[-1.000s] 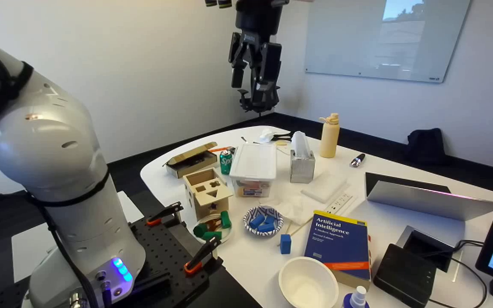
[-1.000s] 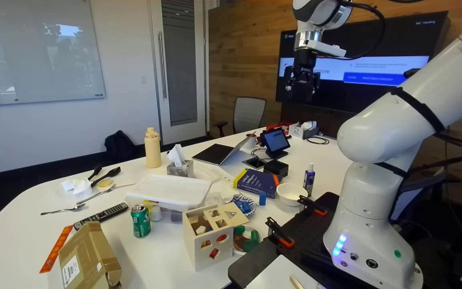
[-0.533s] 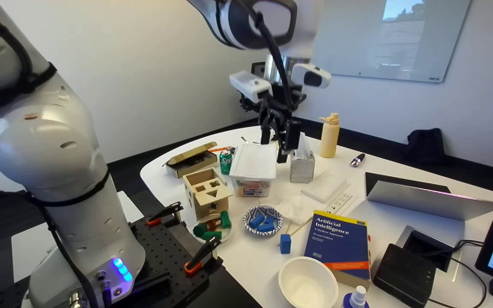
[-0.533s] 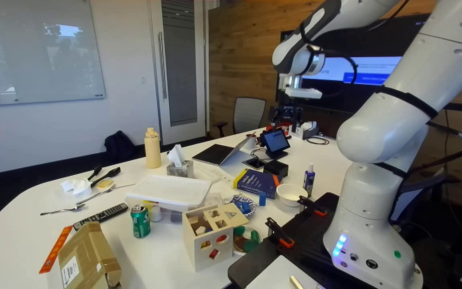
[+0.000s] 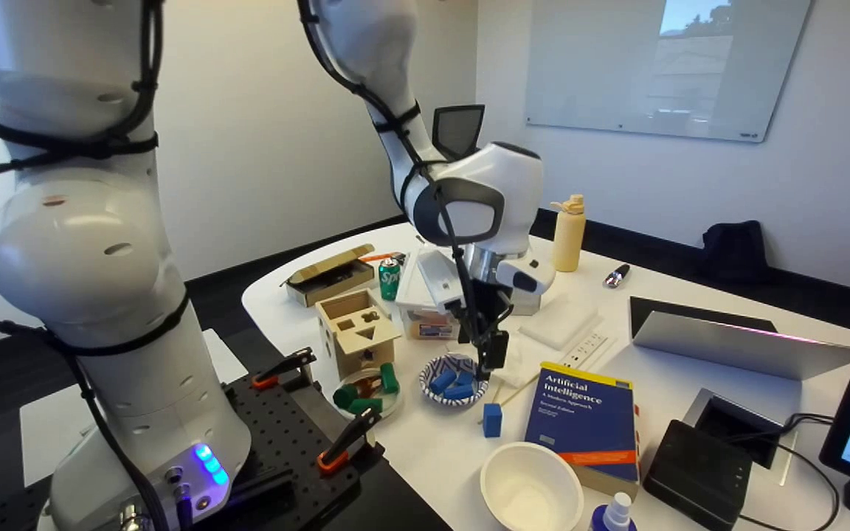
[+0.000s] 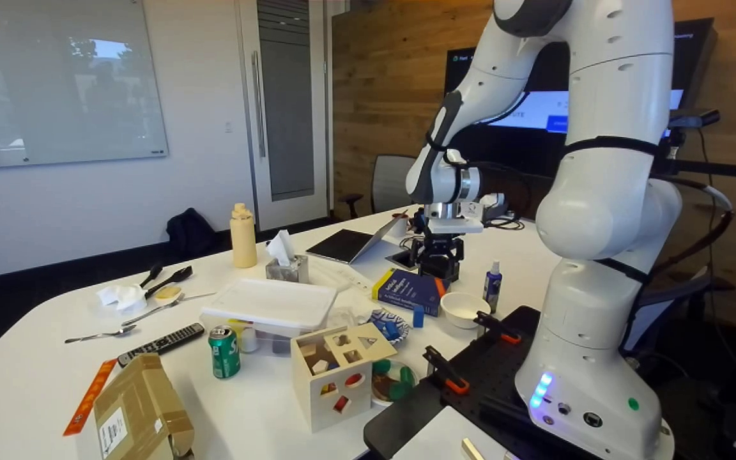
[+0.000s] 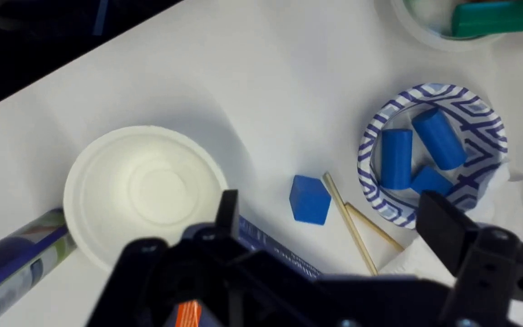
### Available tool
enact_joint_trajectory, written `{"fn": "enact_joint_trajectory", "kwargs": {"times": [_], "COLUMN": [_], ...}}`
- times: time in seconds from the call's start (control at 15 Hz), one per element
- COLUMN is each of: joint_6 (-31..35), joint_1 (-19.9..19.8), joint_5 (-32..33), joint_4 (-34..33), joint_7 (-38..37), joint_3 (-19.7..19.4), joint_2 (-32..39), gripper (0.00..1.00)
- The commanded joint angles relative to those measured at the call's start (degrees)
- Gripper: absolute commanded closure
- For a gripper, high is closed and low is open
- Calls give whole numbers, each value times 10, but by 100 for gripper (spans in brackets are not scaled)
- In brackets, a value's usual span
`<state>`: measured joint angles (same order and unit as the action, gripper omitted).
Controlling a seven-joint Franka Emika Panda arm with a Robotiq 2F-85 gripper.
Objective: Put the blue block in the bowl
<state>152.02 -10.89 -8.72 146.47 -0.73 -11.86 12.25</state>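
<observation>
On the white table [image 7: 270, 81]: one blue block [image 7: 309, 200], sitting between the white bowl [image 7: 102, 177] and a patterned dish [image 7: 365, 159] that holds three blue pieces [image 7: 397, 159]; two pale sticks [image 7: 349, 222] lie just beside the block. Above: one black gripper [image 7: 334, 215], jaws wide apart, the block framed between them in the wrist view.

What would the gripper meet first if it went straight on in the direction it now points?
Probably the blue block: in the wrist view it shows between the fingers of the open gripper. Depth is unclear, so one finger might touch the patterned bowl first.
</observation>
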Motion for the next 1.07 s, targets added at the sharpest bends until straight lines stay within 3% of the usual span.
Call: {"fn": "enact_joint_trajectory", "kwargs": {"times": [0.0, 0.4, 0.93, 1.0], "joint_6": [50, 111, 126, 126], "joint_1": [-33, -88, -106, -105], "joint_5": [-84, -100, -83, -82], "joint_4": [-44, -111, -180, -186], "joint_7": [49, 64, 51, 50], "joint_3": [49, 106, 113, 113], "joint_2": [98, 201, 288, 295], "gripper": [0, 0, 0, 6]}}
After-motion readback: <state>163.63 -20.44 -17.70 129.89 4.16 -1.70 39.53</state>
